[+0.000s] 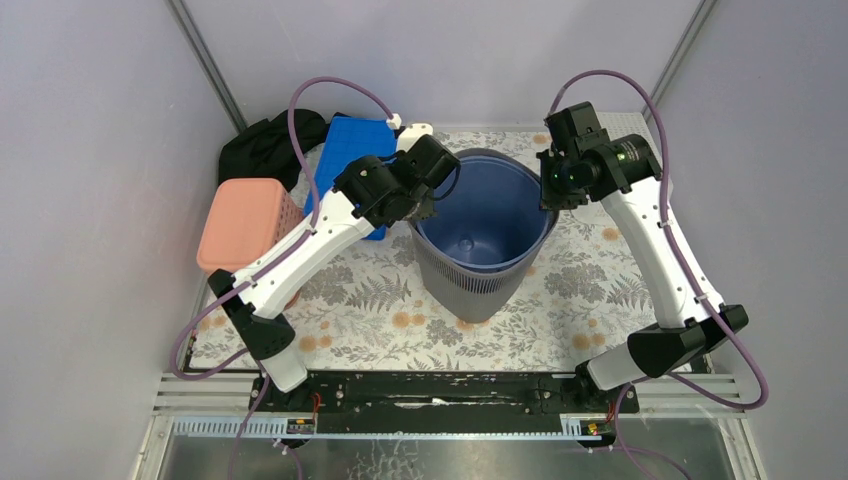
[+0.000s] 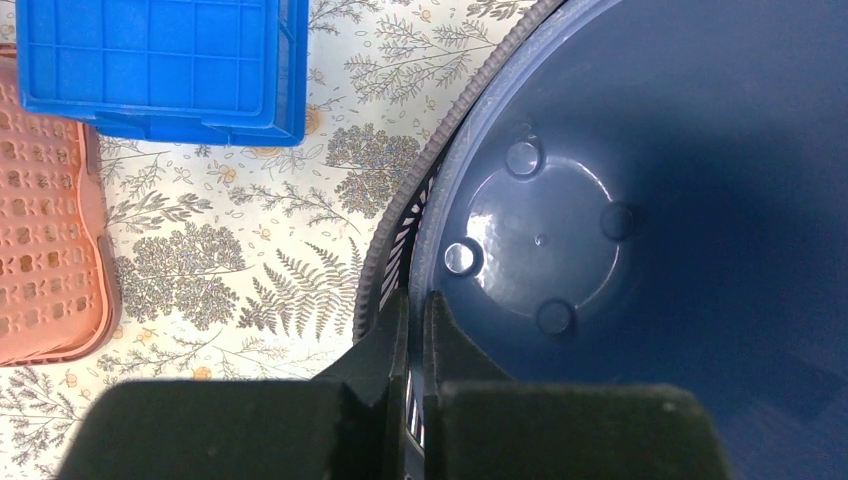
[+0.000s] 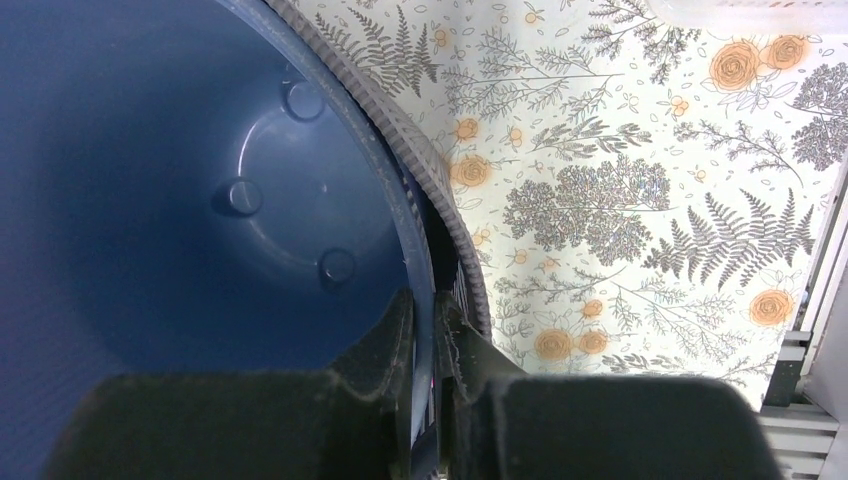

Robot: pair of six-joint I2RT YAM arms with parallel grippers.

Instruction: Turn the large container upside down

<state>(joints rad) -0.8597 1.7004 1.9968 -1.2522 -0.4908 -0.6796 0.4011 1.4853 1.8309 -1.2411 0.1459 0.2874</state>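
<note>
The large container (image 1: 486, 236) is a dark blue-grey round bin with a slatted outer wall. It stands upright, mouth up, in the middle of the flowered table. My left gripper (image 1: 424, 205) is shut on the bin's left rim, one finger inside the wall and one outside (image 2: 415, 310). On the opposite side my right gripper (image 1: 549, 190) is shut on the right rim in the same way (image 3: 432, 310). Both wrist views look straight down into the bin (image 2: 620, 200), whose round floor (image 3: 290, 190) holds nothing.
A blue crate (image 1: 350, 160) lies at the back left, just behind my left arm. Left of it sits a pink perforated basket (image 1: 245, 222), with a black cloth (image 1: 262, 145) behind. Grey walls enclose the table, and its metal frame (image 3: 815, 330) runs along the near edge.
</note>
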